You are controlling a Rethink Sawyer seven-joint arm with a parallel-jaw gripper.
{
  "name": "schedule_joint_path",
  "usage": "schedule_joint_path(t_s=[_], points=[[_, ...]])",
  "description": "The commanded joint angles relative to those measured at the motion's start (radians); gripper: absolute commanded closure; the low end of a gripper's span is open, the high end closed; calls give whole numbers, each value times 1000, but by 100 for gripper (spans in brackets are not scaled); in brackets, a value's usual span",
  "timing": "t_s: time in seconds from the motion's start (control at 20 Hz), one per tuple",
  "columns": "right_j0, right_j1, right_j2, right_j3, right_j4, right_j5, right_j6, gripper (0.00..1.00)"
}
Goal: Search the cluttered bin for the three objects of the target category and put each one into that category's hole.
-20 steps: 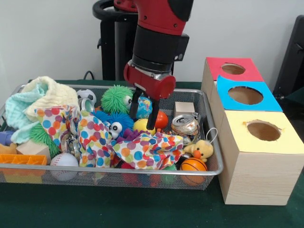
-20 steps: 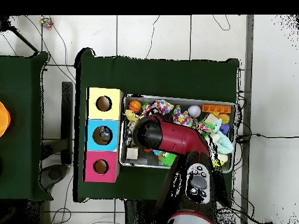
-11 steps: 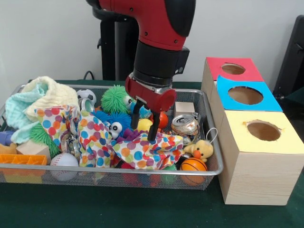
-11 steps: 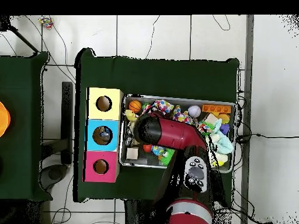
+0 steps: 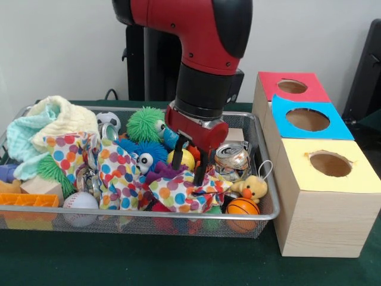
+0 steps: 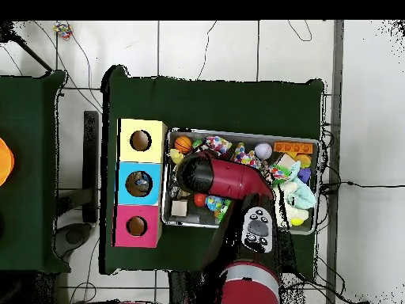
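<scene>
My gripper (image 5: 187,174) hangs low in the wire bin (image 5: 149,215), open. Its two black fingers (image 5: 200,170) stand in front of a yellow ball (image 5: 185,158), with the tips down at the polka-dot cloth (image 5: 178,193). An orange ball (image 5: 194,151) is partly hidden behind the fingers. A small basketball (image 5: 242,207) lies in the bin's front right corner, a baseball (image 5: 80,202) at front left, a soccer ball (image 5: 108,120) at the back. In the overhead view the red arm (image 6: 225,180) covers the gripper; the basketball (image 6: 183,143) shows beside the yellow box (image 6: 141,141).
Three boxes with round holes stand beside the bin: red (image 5: 292,86), blue (image 5: 308,120), yellow (image 5: 330,164). Around the gripper are a crushed can (image 5: 232,157), a toy duck (image 5: 253,188), green (image 5: 145,124) and blue (image 5: 146,152) fuzzy balls, and a towel (image 5: 44,125).
The gripper has come down and toward the bin's front right, from above the polka-dot cloth to right at it. The polka-dot cloth under it has bunched up.
</scene>
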Motion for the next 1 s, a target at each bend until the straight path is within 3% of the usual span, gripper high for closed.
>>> schedule_joint_path(t_s=[0.05, 0.2, 0.45, 1.0], points=[[25, 55, 78, -62, 62, -32, 150, 0], [18, 86, 90, -69, 75, -21, 142, 0], [15, 151, 101, -86, 77, -98, 138, 0], [30, 220, 78, -123, 84, -145, 133, 0]])
